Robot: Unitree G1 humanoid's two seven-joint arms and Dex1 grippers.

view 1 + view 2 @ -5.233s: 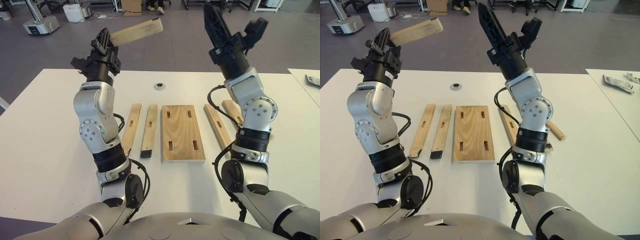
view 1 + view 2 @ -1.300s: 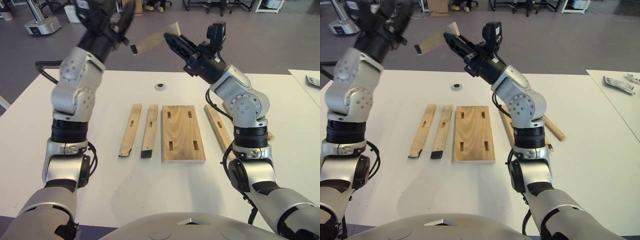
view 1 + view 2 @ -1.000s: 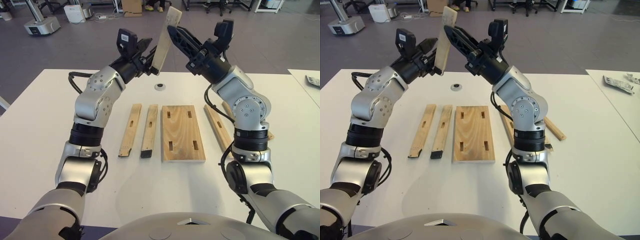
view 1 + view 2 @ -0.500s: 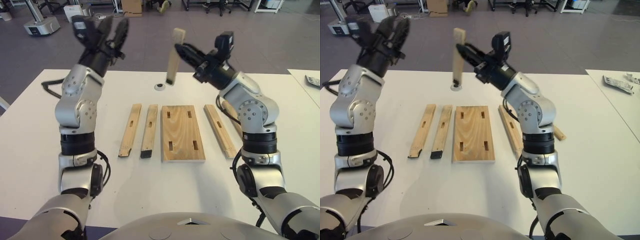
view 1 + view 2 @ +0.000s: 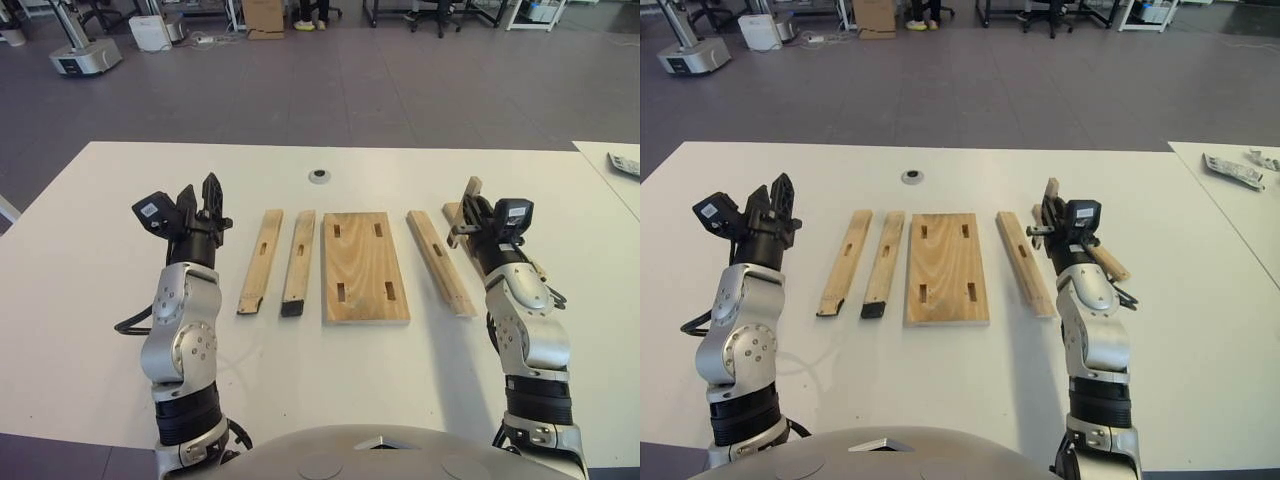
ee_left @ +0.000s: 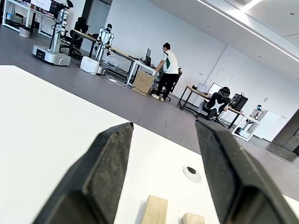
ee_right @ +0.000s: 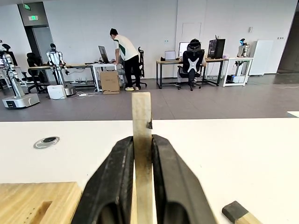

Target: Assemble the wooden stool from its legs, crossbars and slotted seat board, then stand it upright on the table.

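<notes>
The right jaws are closed on a crossbar, held roughly upright low over the table, probably so its end can be aimed at a slot. The left jaws are spread open and empty. The seat board is laid flat between loose strips.

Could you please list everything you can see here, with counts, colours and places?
Seat board: one, light wood, four slots, table centre.
Left bars: two, light wood, dark ends, left of board.
Right bar: one, light wood, right of board.
Far bars: two, light wood, partly behind right arm.
Held bar: one, light wood, clamped in right tool.
Grommet: one, grey, far table middle.
Table: one, white.
Left tool: open, empty.
Right tool: shut on held bar.
</notes>
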